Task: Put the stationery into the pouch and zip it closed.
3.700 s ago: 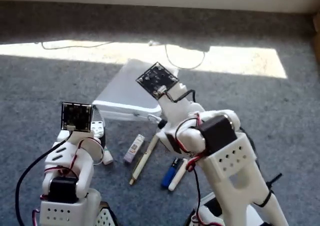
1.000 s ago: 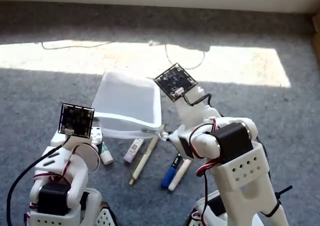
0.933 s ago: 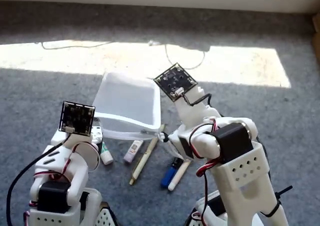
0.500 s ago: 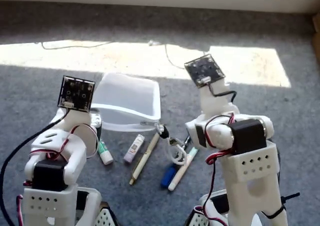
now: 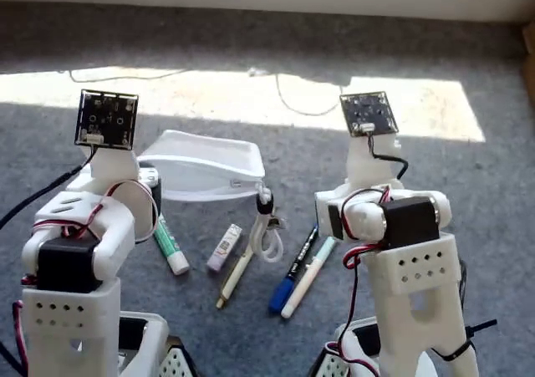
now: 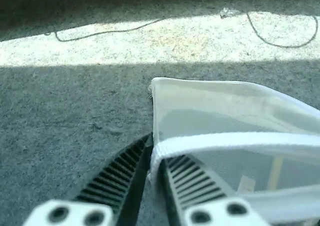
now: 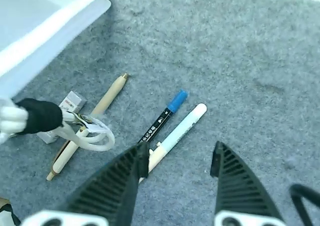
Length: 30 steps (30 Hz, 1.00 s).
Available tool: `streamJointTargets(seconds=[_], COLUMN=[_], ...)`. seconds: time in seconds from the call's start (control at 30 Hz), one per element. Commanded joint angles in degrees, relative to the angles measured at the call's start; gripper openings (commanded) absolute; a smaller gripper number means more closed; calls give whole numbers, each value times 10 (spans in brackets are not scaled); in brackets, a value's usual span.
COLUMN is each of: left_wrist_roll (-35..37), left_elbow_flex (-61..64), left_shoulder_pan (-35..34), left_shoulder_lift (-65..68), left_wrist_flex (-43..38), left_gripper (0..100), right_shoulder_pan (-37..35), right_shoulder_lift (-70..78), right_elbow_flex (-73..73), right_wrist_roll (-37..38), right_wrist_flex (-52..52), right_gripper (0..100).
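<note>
The translucent white pouch hangs tilted over the grey carpet, its white rim pinched by my left gripper, which is shut on it. A black zip pull with a white loop dangles from the pouch's corner. On the carpet lie a green-and-white marker, a small eraser, a beige pen, a black pen with a blue cap and a pale pen. My right gripper is open above the two pens, holding nothing.
A thin cable runs across the sunlit strip of carpet behind the pouch. A wall edge lies farther back. Both arm bases stand at the near edge.
My right gripper has let go of the zip pull and drawn back to the right. The left arm has risen with the pouch's rim, and the pouch mouth has narrowed.
</note>
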Motion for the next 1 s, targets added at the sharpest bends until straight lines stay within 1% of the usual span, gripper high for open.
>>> streamJointTargets(seconds=[0.0,0.1,0.17,0.23,0.33,0.4,0.57,0.7,0.97], left_wrist_roll=[16,17,17,17,18,31,34,35,35], left_elbow_flex=[-46,-45,-41,-39,-39,-39,-38,-27,-12], left_shoulder_pan=[-6,-6,-6,-4,-3,-3,-3,-3,-3], left_shoulder_lift=[21,25,24,25,25,25,25,22,22], left_wrist_flex=[4,2,2,2,3,3,3,0,-1], left_gripper=[6,6,6,6,6,6,6,6,6], right_shoulder_pan=[7,30,49,58,56,51,36,31,30], right_shoulder_lift=[-13,-13,-12,-4,35,77,182,232,286], right_elbow_flex=[51,99,122,137,144,142,140,125,131], right_wrist_roll=[-6,-6,-8,-49,-143,-171,-207,-235,-247], right_wrist_flex=[-71,-116,-127,-131,-131,-129,-132,-153,-236], right_gripper=[192,192,192,194,196,203,252,253,253])
